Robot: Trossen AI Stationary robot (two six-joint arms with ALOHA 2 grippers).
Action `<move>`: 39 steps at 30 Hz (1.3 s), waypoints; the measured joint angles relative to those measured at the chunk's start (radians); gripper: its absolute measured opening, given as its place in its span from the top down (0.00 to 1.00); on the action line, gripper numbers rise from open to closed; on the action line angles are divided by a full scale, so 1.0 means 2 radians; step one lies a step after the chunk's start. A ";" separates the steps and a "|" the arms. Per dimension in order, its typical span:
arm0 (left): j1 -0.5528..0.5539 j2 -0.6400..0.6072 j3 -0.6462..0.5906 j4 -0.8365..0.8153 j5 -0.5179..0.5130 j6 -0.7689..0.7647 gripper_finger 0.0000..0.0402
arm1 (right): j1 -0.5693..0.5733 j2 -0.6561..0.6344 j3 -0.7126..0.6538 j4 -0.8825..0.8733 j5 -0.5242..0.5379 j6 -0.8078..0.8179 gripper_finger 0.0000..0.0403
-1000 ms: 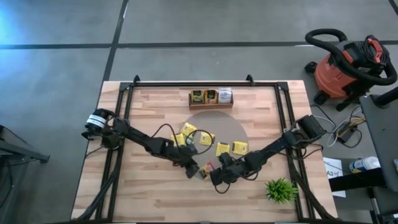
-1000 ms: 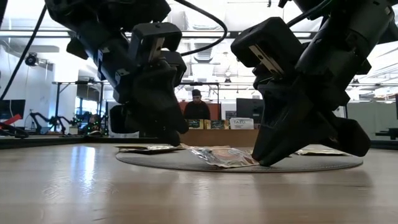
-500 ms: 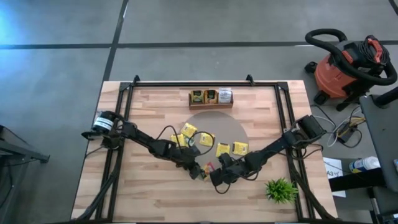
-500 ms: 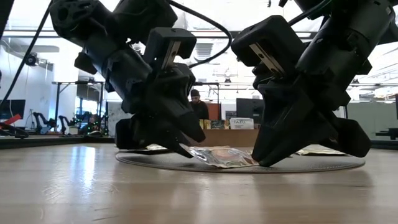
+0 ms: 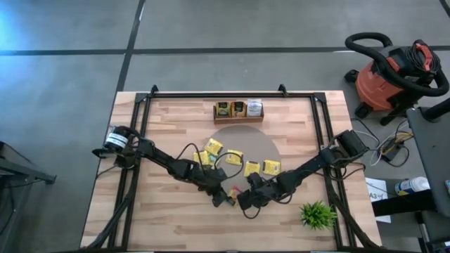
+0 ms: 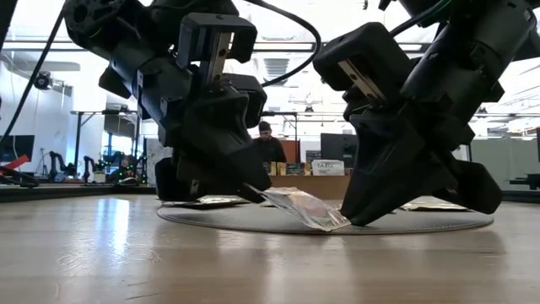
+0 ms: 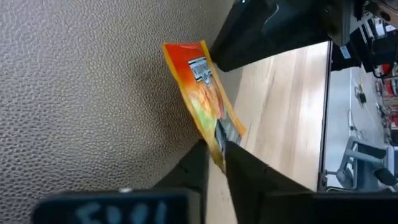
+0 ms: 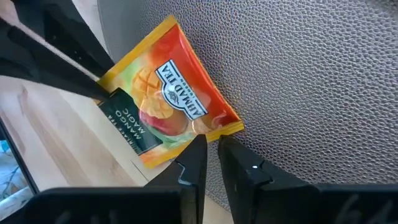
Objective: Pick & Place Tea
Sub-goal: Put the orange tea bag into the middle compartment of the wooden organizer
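Both grippers are on the same orange-red tea packet, label reads "Ahmad Tea... mango magic". It sits at the 6 o'clock edge of the round grey mat, partly over the wooden table.

Left gripper: fingers pinched narrow on one edge of the packet. In the low view that edge is lifted, so the packet tilts, its far end down at the mat by the right fingertips.

Right gripper: fingers nearly closed, clamped on the opposite edge at the packet's corner.

From above, the two grippers meet nose to nose at about 6 o'clock of the mat; the packet is barely visible between them.

Other tea: five yellow packets loose on the mat, from 9 to 4 o'clock. Wooden tray at 12 o'clock of the mat holds more packets upright. Small green plant at 4 o'clock, off the mat.

A person sits in the room behind.
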 joint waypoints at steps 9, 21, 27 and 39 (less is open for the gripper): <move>0.000 0.000 0.017 0.000 -0.016 0.029 1.00 | 0.000 0.000 0.000 0.002 0.002 0.000 0.88; 0.001 -0.008 0.108 -0.250 -0.060 0.183 1.00 | 0.016 -0.039 0.002 -0.003 0.021 -0.074 0.88; -0.009 -0.009 0.179 -0.402 -0.146 0.294 1.00 | 0.023 -0.086 0.003 -0.002 0.031 -0.191 0.88; -0.055 -0.010 0.329 -0.552 -0.332 0.481 1.00 | 0.022 -0.190 0.003 -0.075 0.124 -0.289 0.88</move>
